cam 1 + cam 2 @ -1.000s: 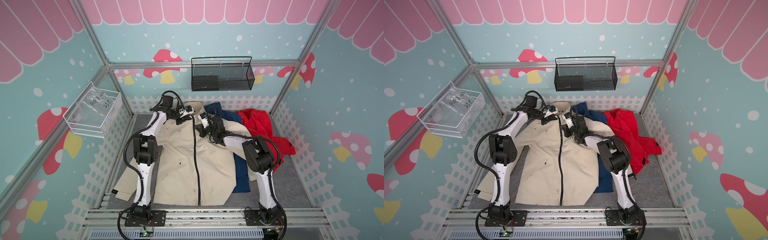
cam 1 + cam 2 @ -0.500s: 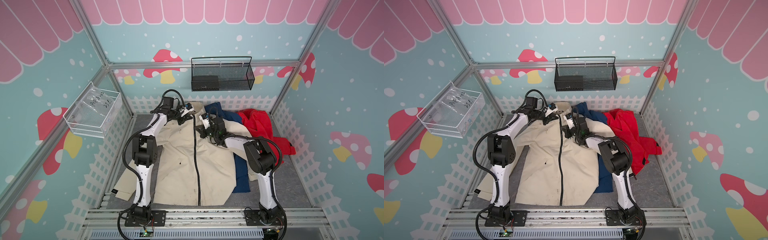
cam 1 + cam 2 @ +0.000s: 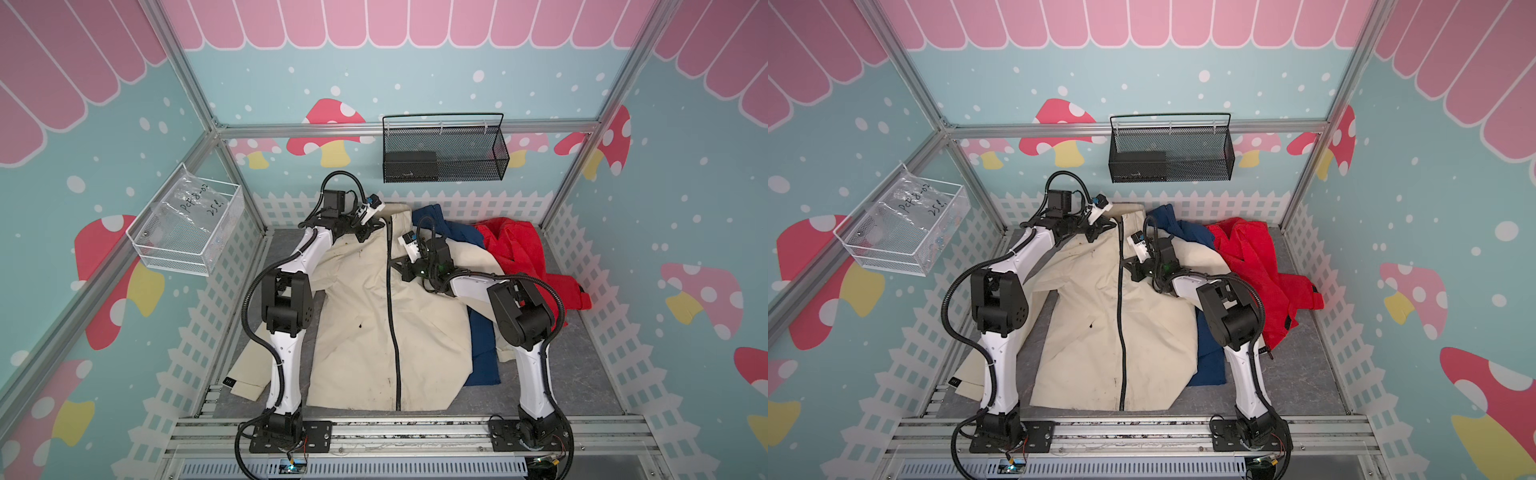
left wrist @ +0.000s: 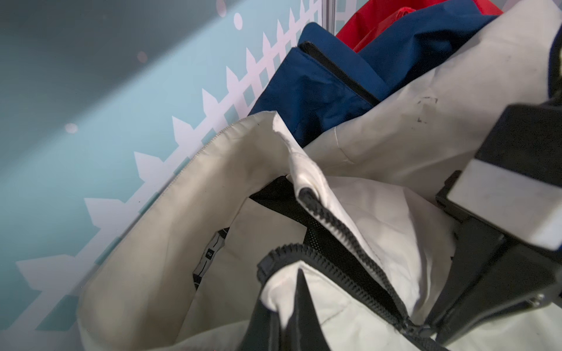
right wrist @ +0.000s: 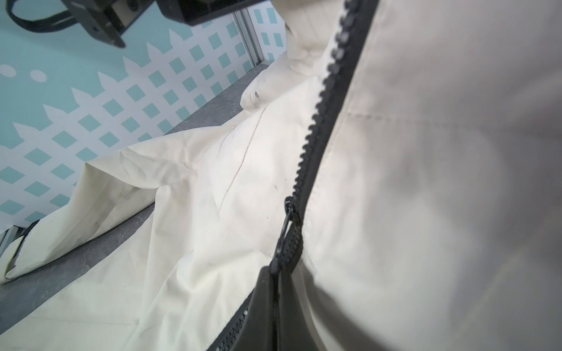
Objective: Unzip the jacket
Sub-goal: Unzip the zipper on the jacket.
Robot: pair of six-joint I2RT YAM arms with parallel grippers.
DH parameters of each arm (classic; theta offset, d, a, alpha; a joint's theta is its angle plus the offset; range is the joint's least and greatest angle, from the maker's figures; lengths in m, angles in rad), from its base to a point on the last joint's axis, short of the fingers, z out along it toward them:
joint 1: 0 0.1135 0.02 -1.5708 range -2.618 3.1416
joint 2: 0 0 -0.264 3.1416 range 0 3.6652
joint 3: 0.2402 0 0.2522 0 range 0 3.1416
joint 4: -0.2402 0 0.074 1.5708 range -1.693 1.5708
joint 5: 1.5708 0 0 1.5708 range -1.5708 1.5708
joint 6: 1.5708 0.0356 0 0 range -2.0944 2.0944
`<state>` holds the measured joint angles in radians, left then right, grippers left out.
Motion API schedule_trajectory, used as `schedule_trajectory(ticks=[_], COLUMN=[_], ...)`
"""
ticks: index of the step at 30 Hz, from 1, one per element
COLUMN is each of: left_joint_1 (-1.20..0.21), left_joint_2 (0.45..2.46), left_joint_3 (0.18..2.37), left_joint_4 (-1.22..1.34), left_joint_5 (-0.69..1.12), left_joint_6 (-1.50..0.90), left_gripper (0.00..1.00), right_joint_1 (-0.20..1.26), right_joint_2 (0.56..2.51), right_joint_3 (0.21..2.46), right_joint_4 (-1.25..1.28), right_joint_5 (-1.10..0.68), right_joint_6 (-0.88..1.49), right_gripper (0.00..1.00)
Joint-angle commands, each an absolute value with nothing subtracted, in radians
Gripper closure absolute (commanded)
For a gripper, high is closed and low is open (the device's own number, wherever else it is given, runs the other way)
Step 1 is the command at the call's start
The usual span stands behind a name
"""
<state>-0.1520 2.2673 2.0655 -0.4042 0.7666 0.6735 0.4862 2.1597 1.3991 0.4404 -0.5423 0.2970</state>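
Cream jacket lies flat, front up, mid grey table, collar toward the back wall and hem toward the arm bases; same in both top views. Black zipper runs down its centre, closed from the hem up to about chest level. The upper stretch is undone: in the left wrist view the two tooth rows spread apart at the collar and meet lower down.

Left gripper sits at the collar, on the left of the zipper top. Its fingers are pressed together, pinching cream collar fabric just beside the teeth.

Right gripper is lower down, touching the zipper line from the jacket's right half. In the right wrist view its fingers are clamped together on the zipper pull, which hangs from the slider. Separated teeth run on past the slider; joined teeth lie beside the fingers.

Blue jacket lies partly under the cream one's right edge. Red jacket is next to it toward the right wall, touching it. Black mesh basket hangs on the back wall. White wire basket hangs on the left wall and holds a plastic bag with handwriting.
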Motion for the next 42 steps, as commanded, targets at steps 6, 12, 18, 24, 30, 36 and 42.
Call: schedule_trajectory(ticks=[6, 12, 18, 24, 30, 36, 42], left_joint_1=[-0.147, -0.149, -0.149, -0.15, -0.149, -0.15, -0.15], left_joint_2=[2.172, 2.175, 2.183, 2.187, 2.188, 2.189, 2.187], left_joint_3=[1.997, 1.985, 1.984, 1.982, 1.982, 1.978, 1.97], left_joint_4=[-0.199, -0.185, -0.173, -0.165, -0.154, -0.146, -0.132], left_joint_5=[0.712, 0.716, 0.711, 0.707, 0.696, 0.694, 0.686], left_joint_6=[0.595, 0.588, 0.582, 0.581, 0.579, 0.571, 0.561], left_gripper=[1.0, 1.0, 1.0, 1.0, 1.0, 1.0, 1.0], right_joint_1=[0.497, 0.498, 0.502, 0.506, 0.505, 0.507, 0.51], right_joint_2=[2.106, 2.094, 2.078, 2.069, 2.056, 2.025, 1.992], right_joint_3=[1.336, 1.318, 1.296, 1.269, 1.247, 1.22, 1.191], right_joint_4=[0.382, 0.377, 0.367, 0.36, 0.347, 0.341, 0.329], right_joint_5=[-0.593, -0.602, -0.596, -0.594, -0.597, -0.598, -0.593], right_joint_6=[0.311, 0.323, 0.339, 0.367, 0.397, 0.418, 0.465], right_gripper=[1.0, 1.0, 1.0, 1.0, 1.0, 1.0, 1.0])
